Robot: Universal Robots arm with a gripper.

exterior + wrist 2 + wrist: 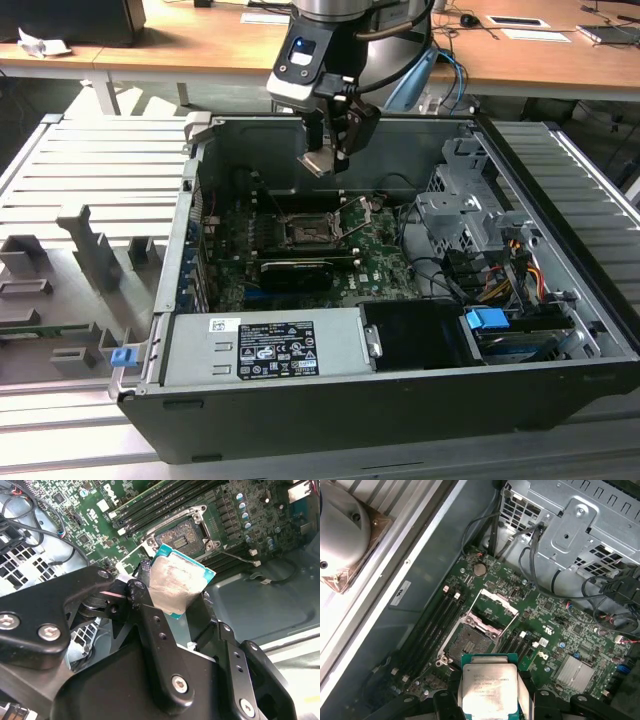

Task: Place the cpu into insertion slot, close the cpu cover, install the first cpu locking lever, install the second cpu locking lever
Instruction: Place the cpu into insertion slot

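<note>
My gripper (325, 160) hangs above the open computer case, shut on the cpu (319, 161) by two opposite edges. The cpu's silver-tan face (489, 687) shows between the black fingers (526, 692) in both wrist views, on a green carrier edge (180, 582). The insertion slot (304, 232) lies below on the green motherboard, a black square socket (470, 642) with nothing in it (181, 534). The cpu cover (495, 605) stands swung up and open beside the slot, on the exterior view's right of it (352, 215).
A long black card (295, 272) lies just in front of the slot. A silver power supply (270, 345) fills the case's front, and a metal drive cage (470, 205) with cables stands at the exterior view's right. The case walls (190, 220) ring the board.
</note>
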